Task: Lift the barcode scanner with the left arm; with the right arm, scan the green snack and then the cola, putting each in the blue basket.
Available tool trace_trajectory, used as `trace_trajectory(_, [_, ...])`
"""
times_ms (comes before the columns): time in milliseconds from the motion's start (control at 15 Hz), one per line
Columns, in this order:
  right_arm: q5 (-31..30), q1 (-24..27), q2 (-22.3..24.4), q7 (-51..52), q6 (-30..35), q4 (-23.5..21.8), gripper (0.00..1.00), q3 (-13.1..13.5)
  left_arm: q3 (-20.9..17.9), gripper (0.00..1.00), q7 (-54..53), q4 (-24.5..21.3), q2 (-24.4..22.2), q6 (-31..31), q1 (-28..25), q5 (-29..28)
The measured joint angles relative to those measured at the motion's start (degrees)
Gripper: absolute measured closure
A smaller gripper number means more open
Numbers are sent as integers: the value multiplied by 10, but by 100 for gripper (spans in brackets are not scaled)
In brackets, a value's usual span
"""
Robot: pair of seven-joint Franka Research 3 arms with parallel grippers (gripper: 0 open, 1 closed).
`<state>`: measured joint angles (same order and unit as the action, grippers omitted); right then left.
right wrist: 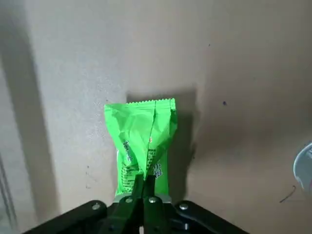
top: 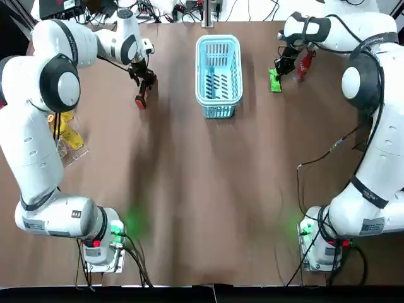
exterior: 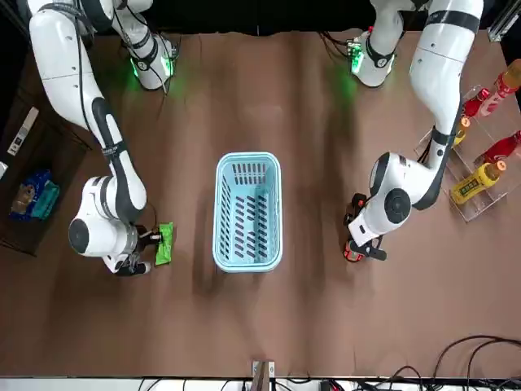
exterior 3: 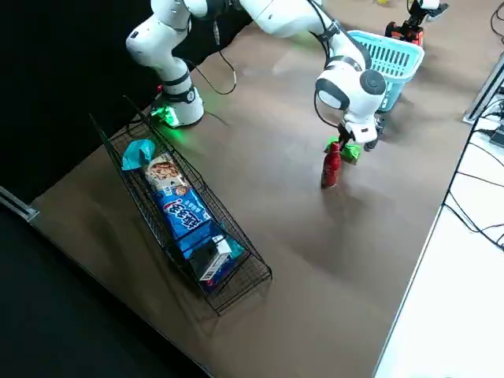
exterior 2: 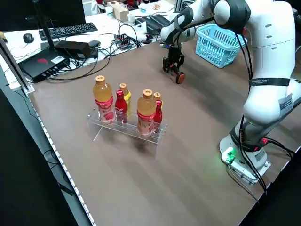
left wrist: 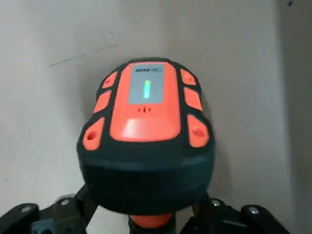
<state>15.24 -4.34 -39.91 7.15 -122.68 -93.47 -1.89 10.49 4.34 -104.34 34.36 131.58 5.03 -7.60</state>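
The brown table [top: 189, 189] fills every view, with the two white arms reaching from its near edge to the far side. The left arm stretches out to the left of the basket, the right arm to the right of it.

A long wire rack [exterior 3: 236, 276] of packaged snacks lies along the robot's right edge of the table. The blue basket [top: 218, 39] stands empty at the far middle, between the two grippers. A clear tray [exterior 2: 127, 131] at the robot's left side holds upright drink bottles, orange-capped and red.

The left gripper [top: 144, 79] is closed around the barcode scanner [left wrist: 146, 131], with a finger on each side of its dark handle. The scanner points down and away from the wrist, and its orange and black head carries a lit green bar. It sits well to the left of the basket. The head is low over the table, and I cannot tell whether it touches.

The cola [exterior 3: 331, 165], a small red bottle, stands upright on the table just beside the right gripper, on the side away from the basket.

The right gripper [right wrist: 146, 185] has its fingers pinched narrowly together on one end of the green snack [right wrist: 142, 141]. The packet lies flat against the table or just above it, between the basket and the cola.
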Motion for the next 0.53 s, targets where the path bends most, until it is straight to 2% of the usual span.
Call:
trace_trajectory(67, [0,0,0,-3,1,0,99,0,0,21,0,0,0,0,0,0])
trace_trajectory(200, [1,0,0,-7,16,3,99,0,0,38,0,0,0,1,0,0])
trace_trajectory(333, [1,-2,0,-8,44,8,99,0,0,42,0,0,0,1,0,0])
trace_trajectory(533, [1,-6,15,-9,114,21,99,-5,1,69,2,0,1,1,0,0])
